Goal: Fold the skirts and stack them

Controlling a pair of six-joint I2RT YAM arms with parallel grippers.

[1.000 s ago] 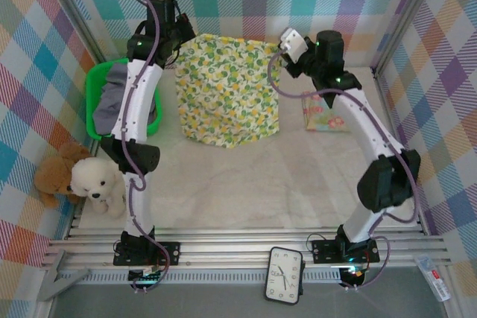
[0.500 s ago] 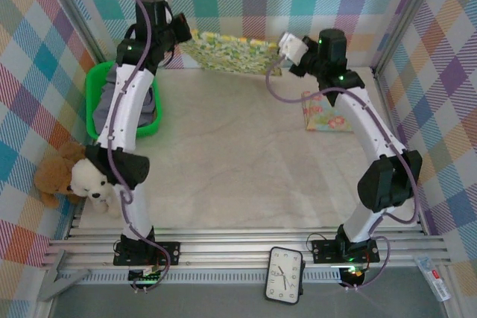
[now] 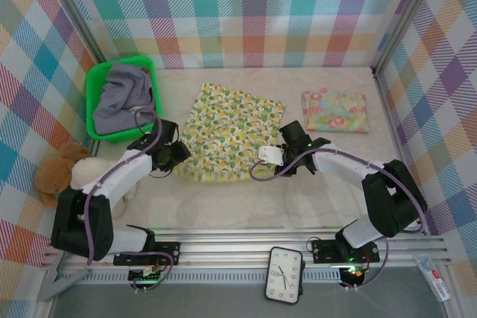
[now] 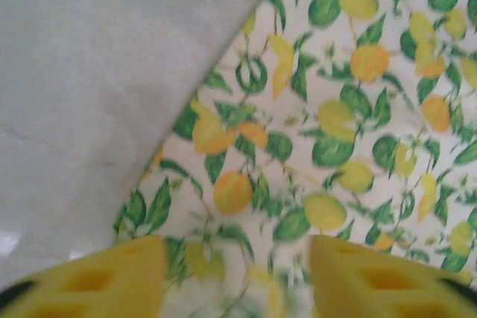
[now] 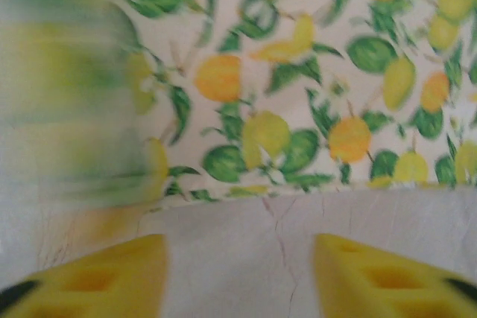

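1. The lemon-print skirt (image 3: 231, 130) lies spread nearly flat on the table (image 3: 246, 191), between the two arms, with its near edge toward them.
2. The left gripper (image 3: 177, 156) sits at the skirt's near-left corner. In its wrist view the yellow fingers (image 4: 112, 273) stand apart with printed cloth beneath them and nothing pinched.
3. The right gripper (image 3: 279, 158) is at the near-right corner, its jaws also apart over bare table, with the hem just beyond its tips.
4. The cloth looks thin, light and limp – it will sag and crease wherever it goes unsupported, and likely slide easily on the smooth table.
5. I would take it by the two near corners, pinching close to the hem, and carry both across together so the fold stays square.
6. A folded pastel skirt (image 3: 335, 111) rests at the far right – probably the stacking spot.
7. A grey skirt (image 3: 123, 94) is heaped in the green basket (image 3: 93, 83).
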